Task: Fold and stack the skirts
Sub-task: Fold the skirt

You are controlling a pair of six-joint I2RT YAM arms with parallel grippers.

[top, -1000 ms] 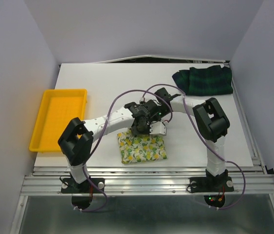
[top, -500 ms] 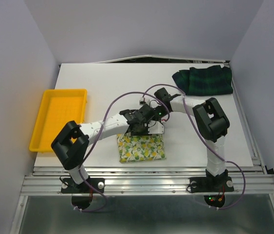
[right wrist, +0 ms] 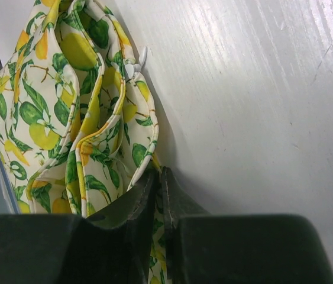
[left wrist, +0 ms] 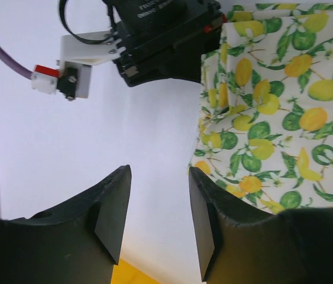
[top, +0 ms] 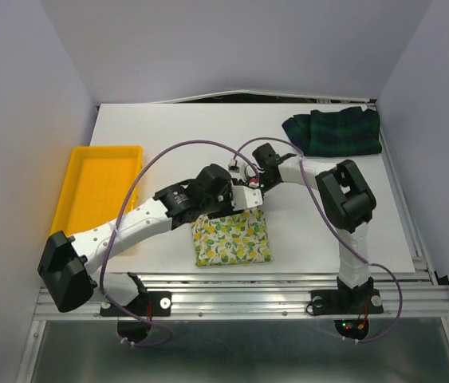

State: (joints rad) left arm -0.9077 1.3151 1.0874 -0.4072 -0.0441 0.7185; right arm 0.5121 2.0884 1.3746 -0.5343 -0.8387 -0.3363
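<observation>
The lemon-print skirt (top: pixel 232 239) lies folded into a small bundle at the table's near middle. It also shows in the left wrist view (left wrist: pixel 272 106) and the right wrist view (right wrist: pixel 65 106). My right gripper (top: pixel 250 185) (right wrist: pixel 160 177) is shut on the bundle's far edge, pinching a hem. My left gripper (top: pixel 236 203) (left wrist: pixel 157 219) is open and empty over bare table beside the bundle's edge, facing the right gripper's black body (left wrist: pixel 160 35). The plaid skirt (top: pixel 334 132) lies folded flat at the far right corner.
A yellow plastic tray (top: pixel 72 191) sits at the table's left edge, with the left forearm reaching across its near right corner. The left arm's elbow hangs low beyond the table's near left corner. Purple cables loop above both wrists.
The left arm has swung its elbow down and to the left. Its gripper has come off the lemon-print bundle and now stands open beside it. The right gripper and the bundle have stayed put.
</observation>
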